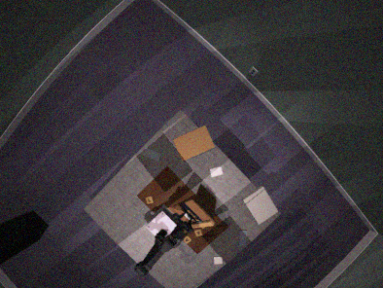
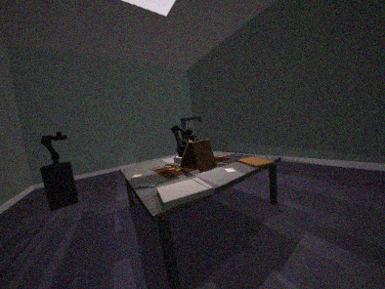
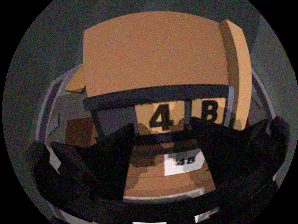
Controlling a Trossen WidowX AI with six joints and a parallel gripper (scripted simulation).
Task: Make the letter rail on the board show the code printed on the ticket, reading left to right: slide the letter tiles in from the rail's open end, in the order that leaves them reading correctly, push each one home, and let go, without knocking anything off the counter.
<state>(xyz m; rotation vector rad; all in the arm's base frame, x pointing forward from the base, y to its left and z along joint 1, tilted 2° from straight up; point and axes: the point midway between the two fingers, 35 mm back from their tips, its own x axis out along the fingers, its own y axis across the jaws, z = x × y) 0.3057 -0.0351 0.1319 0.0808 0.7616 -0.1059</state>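
The sloped brown board (image 1: 198, 210) (image 3: 155, 55) (image 2: 200, 155) carries a dark rail (image 3: 160, 93) across its face. In the wrist view the 4 tile (image 3: 160, 118) sits upright in the rail, left of the B tile (image 3: 209, 111), which is near the light end block (image 3: 242, 75). A narrow dark gap shows between them. The rail's left part holds no tile. The white ticket (image 3: 184, 162) below reads 4B. My gripper (image 3: 162, 124) is open, its fingertips on either side of the 4 tile. Whether they touch it is unclear. Tile bottoms are partly hidden.
Loose tiles lie at the left (image 1: 149, 199) and front (image 1: 188, 239) (image 1: 198, 233) of the board. An orange panel (image 1: 194, 142), a pale box (image 1: 262, 206) and white cards (image 1: 216, 171) (image 1: 218, 260) lie farther out. A second arm stands on a dark pedestal (image 2: 59, 185) off the table.
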